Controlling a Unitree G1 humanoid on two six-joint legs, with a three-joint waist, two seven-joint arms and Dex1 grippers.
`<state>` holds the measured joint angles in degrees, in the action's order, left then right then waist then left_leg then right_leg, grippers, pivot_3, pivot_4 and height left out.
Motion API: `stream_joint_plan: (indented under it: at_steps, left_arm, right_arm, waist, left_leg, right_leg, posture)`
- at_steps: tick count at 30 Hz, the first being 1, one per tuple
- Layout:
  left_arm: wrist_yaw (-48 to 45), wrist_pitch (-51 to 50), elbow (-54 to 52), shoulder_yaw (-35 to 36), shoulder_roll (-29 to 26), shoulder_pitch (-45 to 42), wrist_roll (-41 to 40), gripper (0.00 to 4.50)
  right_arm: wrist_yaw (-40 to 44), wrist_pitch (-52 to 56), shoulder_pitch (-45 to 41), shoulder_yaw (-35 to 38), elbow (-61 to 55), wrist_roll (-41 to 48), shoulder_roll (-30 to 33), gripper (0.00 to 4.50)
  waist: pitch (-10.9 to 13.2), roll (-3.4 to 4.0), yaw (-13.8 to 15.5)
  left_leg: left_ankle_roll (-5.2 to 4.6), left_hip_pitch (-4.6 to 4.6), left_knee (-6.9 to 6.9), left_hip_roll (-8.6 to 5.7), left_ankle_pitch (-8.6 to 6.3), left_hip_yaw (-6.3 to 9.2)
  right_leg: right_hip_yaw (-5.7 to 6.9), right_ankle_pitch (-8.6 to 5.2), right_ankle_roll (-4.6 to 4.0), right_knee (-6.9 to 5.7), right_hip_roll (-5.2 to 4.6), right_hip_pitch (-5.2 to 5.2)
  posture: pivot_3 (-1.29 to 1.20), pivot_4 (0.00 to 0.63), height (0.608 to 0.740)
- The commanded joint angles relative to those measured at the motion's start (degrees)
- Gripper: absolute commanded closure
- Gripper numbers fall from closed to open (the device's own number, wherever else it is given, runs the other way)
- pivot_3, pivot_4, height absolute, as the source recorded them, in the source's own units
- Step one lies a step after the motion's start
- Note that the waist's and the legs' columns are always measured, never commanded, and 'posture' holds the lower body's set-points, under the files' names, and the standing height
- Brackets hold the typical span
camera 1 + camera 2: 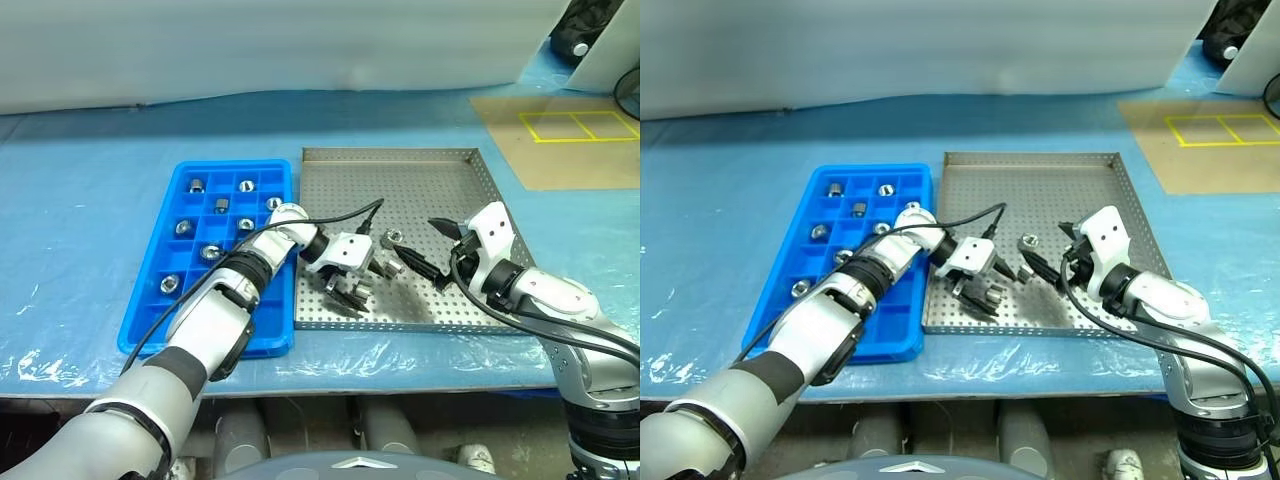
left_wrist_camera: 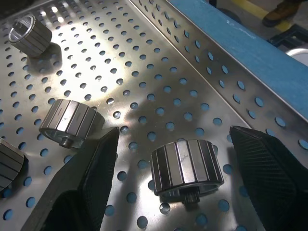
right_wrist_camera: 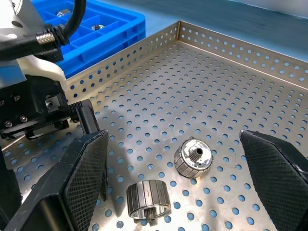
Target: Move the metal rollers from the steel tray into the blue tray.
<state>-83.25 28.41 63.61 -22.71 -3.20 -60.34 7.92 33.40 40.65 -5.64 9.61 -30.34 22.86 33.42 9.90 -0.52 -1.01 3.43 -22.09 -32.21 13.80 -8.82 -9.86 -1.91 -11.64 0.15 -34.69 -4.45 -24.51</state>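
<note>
Steel tray (image 1: pixel 440 170) with loose rollers (image 2: pixel 186 167); blue tray (image 1: pixel 150 310) part-filled; both hands wide.

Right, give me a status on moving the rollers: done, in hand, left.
Done: several metal rollers sit in compartments of the blue tray.
In hand: nothing is gripped; the left gripper is open, its fingers either side of a roller lying on the steel tray.
Left: at least four rollers remain on the steel tray, and the open right gripper faces two of them.
</note>
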Motion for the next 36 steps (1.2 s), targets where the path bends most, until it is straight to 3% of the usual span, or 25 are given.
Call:
stream_joint_plan:
  at_steps: [1, 11, 17, 24, 36]
  left_arm:
    - [-0.42, 1.07, 0.63, -0.21, 0.06, -1.26, 0.96, 0.64]
    - [-0.90, 0.63, 1.29, 0.88, 1.53, -1.24, 1.01, 0.64]
    - [0.63, 0.59, 1.25, 0.89, 1.49, -0.93, 1.55, 2.64]
    - [0.79, 0.30, 1.55, 0.76, 0.96, -0.86, 1.88, 2.64]
    - [3.46, 0.58, 2.03, 1.02, 0.47, -0.80, 2.30, 2.64]
  right_arm:
    - [-0.72, -0.45, 0.62, 1.42, -2.97, 1.06, 0.31, 0.00]
    - [-1.80, -1.10, 0.68, 1.08, -2.84, 0.49, 0.48, 0.00]
    - [-1.90, -1.18, 0.52, 1.04, -2.68, 0.57, 0.52, 0.00]
    - [0.01, 0.15, 1.40, 1.31, -3.51, 2.58, 1.50, 0.00]
    - [10.97, 5.00, 9.98, 3.37, -9.91, 12.51, 12.58, 0.00]
  waist:
    - [0.00, 0.00, -0.02]
    - [0.00, 0.00, -0.05]
    - [0.00, 0.00, -0.07]
    - [0.00, 0.00, -0.06]
    - [0.00, 0.00, 0.07]
  left_leg:
    - [0.00, 0.00, 0.00, 0.00, 0.00, 0.00]
    - [-0.03, -0.01, 0.01, -0.01, -0.02, -0.01]
    - [-0.03, 0.00, 0.01, -0.01, -0.02, -0.01]
    - [-0.03, 0.00, 0.01, -0.01, -0.02, -0.02]
    - [-0.11, 0.01, -0.03, -0.06, -0.07, -0.08]
  right_leg:
    - [-0.01, 0.00, 0.00, 0.00, 0.00, 0.00]
    - [0.00, 0.00, 0.00, 0.02, -0.01, 0.00]
    - [0.00, 0.00, 0.00, 0.02, -0.01, 0.00]
    - [0.00, 0.00, 0.00, 0.02, -0.02, 0.00]
    - [0.00, -0.02, 0.03, 0.07, -0.11, 0.03]
  posture:
    - [-0.55, 0.150, 0.740]
    - [-0.55, 0.150, 0.740]
    - [-0.55, 0.150, 0.740]
    - [-0.54, 0.150, 0.740]
    - [-0.52, 0.150, 0.740]
